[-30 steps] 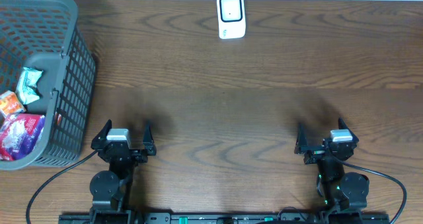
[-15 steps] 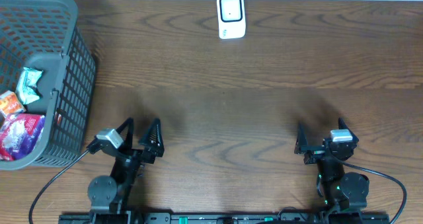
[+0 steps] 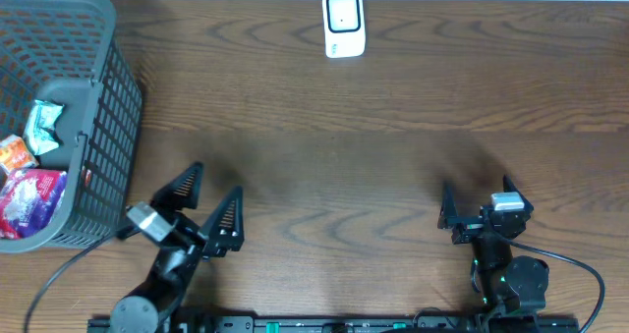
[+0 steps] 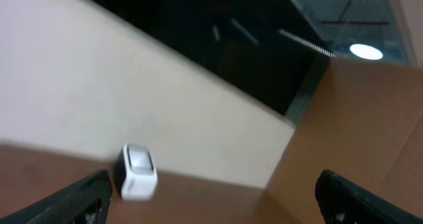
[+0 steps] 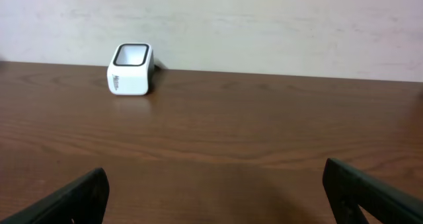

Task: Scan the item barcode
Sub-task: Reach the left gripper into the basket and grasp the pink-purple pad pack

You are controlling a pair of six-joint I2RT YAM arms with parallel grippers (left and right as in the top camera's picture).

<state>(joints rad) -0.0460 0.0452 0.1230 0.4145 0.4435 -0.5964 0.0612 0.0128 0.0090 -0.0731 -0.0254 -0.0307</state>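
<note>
From overhead you've got the grey basket point(image 3: 98, 127) at the left edge of the table point(image 3: 393, 127) with the snack packets point(image 3: 29, 200) lying inside it. The white scanner point(image 3: 344, 24) sits way over at the far edge, roughly in the middle. That's the only view where the basket and packets show up at all. Your left gripper point(image 3: 214, 181) is rolled over and twisted to the right, away from the basket, jaws spread wide with nothing in them. A second ago it was squared up facing straight ahead, so it's swung and tilted since. Your right gripper point(image 3: 477, 188) hasn't budged. It's wide open and empty too, parked at the near edge.

Left wrist cam is tilted and blurry. The scanner's low on the left, and above it you get the wall point(image 4: 99, 85) and a dark window point(image 4: 218, 45) that overhead never shows.

Right wrist cam is level, looking flat across the wood at the scanner off to the left, with both fingers point(image 5: 73, 197) in the bottom corners.
</note>
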